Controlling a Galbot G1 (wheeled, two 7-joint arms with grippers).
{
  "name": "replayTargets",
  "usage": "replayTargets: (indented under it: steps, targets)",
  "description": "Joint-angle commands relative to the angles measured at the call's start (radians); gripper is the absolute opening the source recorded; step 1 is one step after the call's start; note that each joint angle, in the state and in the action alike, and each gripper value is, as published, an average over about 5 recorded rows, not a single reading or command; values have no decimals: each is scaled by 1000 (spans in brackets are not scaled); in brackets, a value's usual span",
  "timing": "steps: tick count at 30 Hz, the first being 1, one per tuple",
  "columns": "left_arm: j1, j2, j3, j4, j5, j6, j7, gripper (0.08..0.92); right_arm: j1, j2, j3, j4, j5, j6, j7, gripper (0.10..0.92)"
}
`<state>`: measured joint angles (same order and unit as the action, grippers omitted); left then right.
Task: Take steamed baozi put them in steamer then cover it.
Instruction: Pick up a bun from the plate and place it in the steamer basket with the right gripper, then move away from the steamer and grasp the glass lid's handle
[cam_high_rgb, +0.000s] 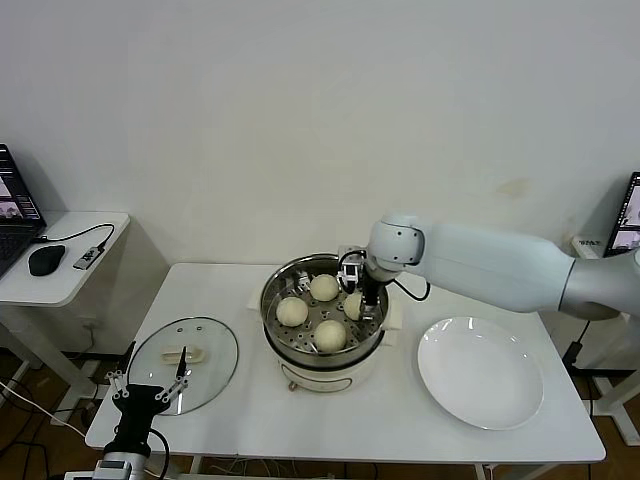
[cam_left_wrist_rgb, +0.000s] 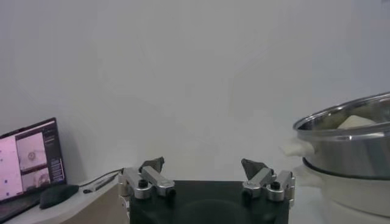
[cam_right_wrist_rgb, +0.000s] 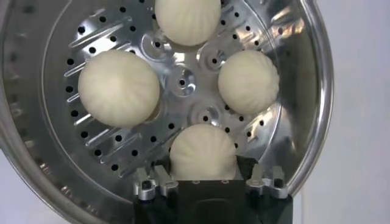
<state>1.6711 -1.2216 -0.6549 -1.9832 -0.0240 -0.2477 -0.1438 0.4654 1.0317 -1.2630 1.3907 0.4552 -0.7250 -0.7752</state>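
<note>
The steamer (cam_high_rgb: 275, 290) stands mid-table, uncovered. Three baozi (cam_high_rgb: 292, 311) (cam_high_rgb: 323, 287) (cam_high_rgb: 330, 333) lie on its perforated tray (cam_right_wrist_rgb: 183, 79). A fourth baozi (cam_high_rgb: 352, 305) rests at the tray's right side between the fingers of my right gripper (cam_high_rgb: 356, 300), which reaches down into the pot. In the right wrist view the gripper (cam_right_wrist_rgb: 203, 167) has its pads spread apart on both sides of this baozi (cam_right_wrist_rgb: 203, 149). The cover (cam_high_rgb: 205, 375) lies flat on the table left of the steamer. My left gripper (cam_high_rgb: 148, 390) is open and empty, parked at the table's front left by the cover.
A flat white plate (cam_high_rgb: 480, 372) lies to the right of the steamer. A side table (cam_high_rgb: 60, 285) with a laptop and a mouse (cam_high_rgb: 46, 259) stands at the far left. In the left wrist view the steamer (cam_left_wrist_rgb: 347, 140) shows past the open left gripper (cam_left_wrist_rgb: 204, 164).
</note>
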Motion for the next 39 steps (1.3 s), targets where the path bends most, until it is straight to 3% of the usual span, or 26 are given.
replayTargets:
  steps: [1,5,10,14,18,23,30,35,39]
  targets:
    - [-4,3,-1,6,-1,1,1,823,38,-101,82,118,31,-1,17,815]
    - [-7,8,-4,11,-4,1,1,823,8,-189,158,220,68,3,83,822]
    - [-13,11,-5,17,-11,0,2,823,-173,-356,334,362,152,69,330,823]
    - [-16,10,-5,22,-26,-2,3,823,-482,-475,594,436,166,221,539,823]
    - [-14,9,-7,19,-51,-1,4,823,-900,-502,971,459,96,422,623,823]
    - [-10,2,-4,8,-73,31,-1,823,-1376,-369,1445,461,-67,641,627,823]
    - [1,-2,22,-13,-34,173,-63,823,-1700,-64,1882,458,-255,869,552,823]
    - [-8,13,-10,25,200,217,-90,823,-1820,144,2062,479,-303,926,527,823]
    - [14,66,-68,70,472,194,-91,823,-1911,263,2162,515,-307,946,544,823]
